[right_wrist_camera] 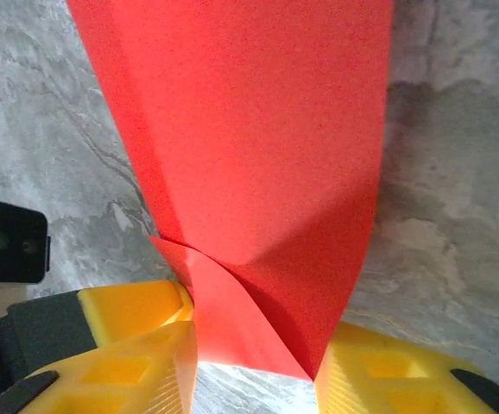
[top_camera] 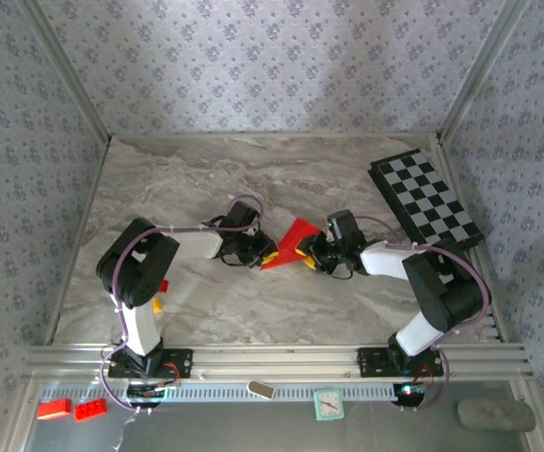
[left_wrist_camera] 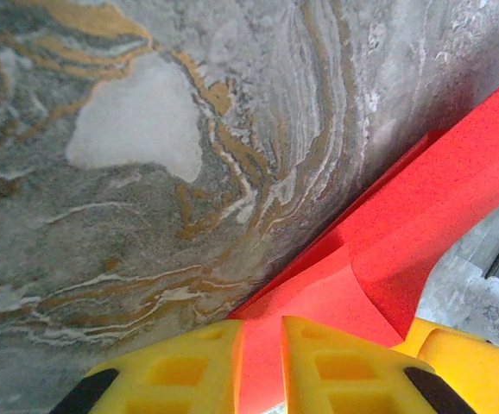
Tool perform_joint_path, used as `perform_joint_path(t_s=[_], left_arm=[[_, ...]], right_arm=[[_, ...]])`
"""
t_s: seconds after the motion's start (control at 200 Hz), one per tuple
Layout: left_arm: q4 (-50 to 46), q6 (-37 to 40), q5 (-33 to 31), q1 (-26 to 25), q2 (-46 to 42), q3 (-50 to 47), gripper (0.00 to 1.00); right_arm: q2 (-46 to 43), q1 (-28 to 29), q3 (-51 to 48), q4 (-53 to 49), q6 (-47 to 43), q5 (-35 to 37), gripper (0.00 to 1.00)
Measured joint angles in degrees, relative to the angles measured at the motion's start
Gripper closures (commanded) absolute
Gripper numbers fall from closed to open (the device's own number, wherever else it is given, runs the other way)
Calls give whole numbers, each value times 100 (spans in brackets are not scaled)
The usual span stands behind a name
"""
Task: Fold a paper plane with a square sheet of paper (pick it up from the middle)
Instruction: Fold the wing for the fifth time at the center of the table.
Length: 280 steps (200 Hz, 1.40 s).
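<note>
- The left gripper pinches the square sheet of paper, partly folded, at the middle of the table.
- The right gripper straddles its other end; whether it grips, I cannot tell.
- If the 2 arms pull apart, it may tear.

Open along far edge and far-left corner of the table; blocked far-right by the checkered board, mid-table by left arm, right arm and red paper.

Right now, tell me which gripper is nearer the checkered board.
Right. The right gripper sits just right of the red paper, toward the checkered board at far right; the left gripper is left of the paper, farther away.
</note>
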Motion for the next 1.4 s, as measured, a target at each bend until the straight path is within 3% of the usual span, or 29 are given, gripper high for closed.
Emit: perform_joint_path(t_s=[0.525, 0.795, 0.999, 1.399], left_arm=[[33, 0, 22, 24, 0, -4, 75], [-74, 267, -7, 63, -122, 4, 62], [-398, 1073, -199, 83, -483, 118, 48], [-704, 3587, -907, -201, -1115, 254, 27]], right_arm=[[376, 22, -151, 815, 278, -197, 79], [409, 22, -151, 905, 297, -256, 96], [367, 17, -48, 656, 247, -232, 100], [66, -120, 649, -310, 59, -190, 100]])
